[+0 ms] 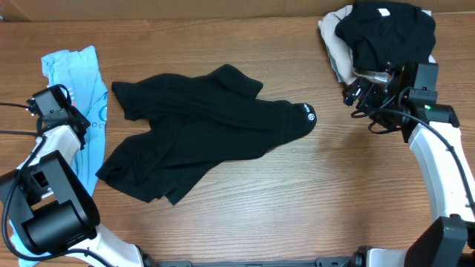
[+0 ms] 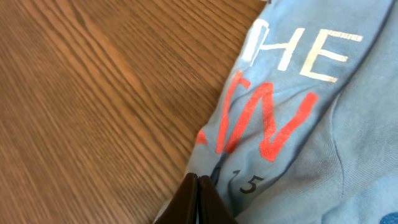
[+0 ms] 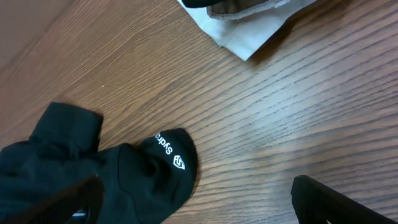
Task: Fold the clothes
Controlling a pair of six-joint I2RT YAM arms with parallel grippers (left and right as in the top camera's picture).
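Note:
A crumpled black shirt (image 1: 200,130) lies in the middle of the table, with a white logo on its right tip (image 1: 309,113). It also shows in the right wrist view (image 3: 124,180). A light blue printed shirt (image 1: 82,81) lies at the left and fills the right side of the left wrist view (image 2: 298,124). My left gripper (image 1: 48,104) is shut, its tips (image 2: 198,186) at the blue shirt's edge; no cloth shows between them. My right gripper (image 1: 356,93) is open wide and empty (image 3: 196,183), hovering right of the black shirt's logo tip.
A pile of clothes sits at the back right: a black garment (image 1: 386,30) on top of a whitish one (image 1: 334,52), whose corner shows in the right wrist view (image 3: 249,28). Bare wooden table (image 1: 334,193) lies in front of the right arm.

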